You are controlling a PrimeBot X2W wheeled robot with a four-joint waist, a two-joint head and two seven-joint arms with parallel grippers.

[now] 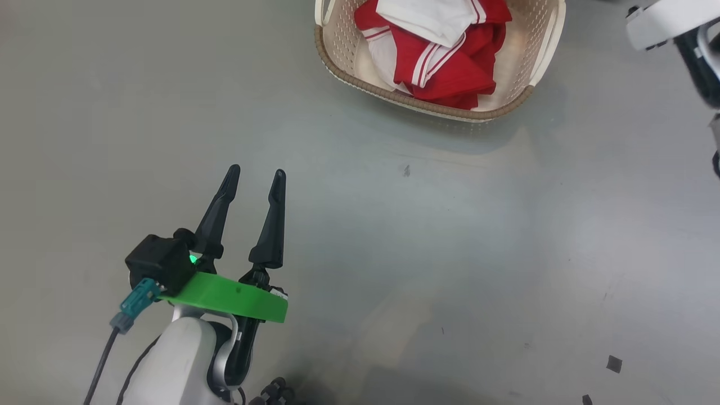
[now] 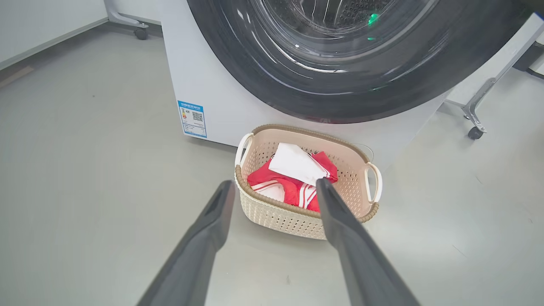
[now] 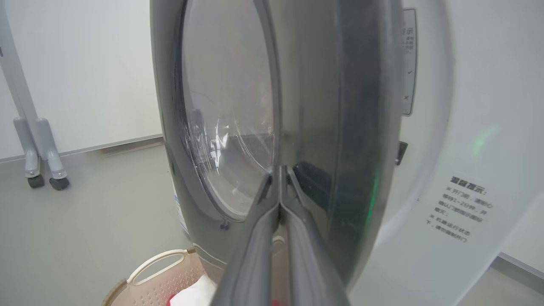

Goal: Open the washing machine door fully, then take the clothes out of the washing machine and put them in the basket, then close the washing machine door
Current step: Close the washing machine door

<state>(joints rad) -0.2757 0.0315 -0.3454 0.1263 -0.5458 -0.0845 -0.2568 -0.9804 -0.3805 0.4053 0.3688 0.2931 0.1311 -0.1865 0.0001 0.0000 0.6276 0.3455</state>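
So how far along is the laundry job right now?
Done: the clothes lie in the basket. In hand: the right gripper, shut, is at the washing machine door, which looks not yet latched. Left: shutting it. The left gripper hangs open, empty.

L gripper (image 1: 256,173) at lower left: dark fingers spread wide, nothing between them; green wrist ring (image 1: 230,297), pale forearm (image 1: 174,360). R gripper (image 3: 279,172): fingers pressed together.

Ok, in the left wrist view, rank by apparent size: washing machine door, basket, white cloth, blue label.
Largest first:
washing machine door, cut off by the frame
basket
white cloth
blue label
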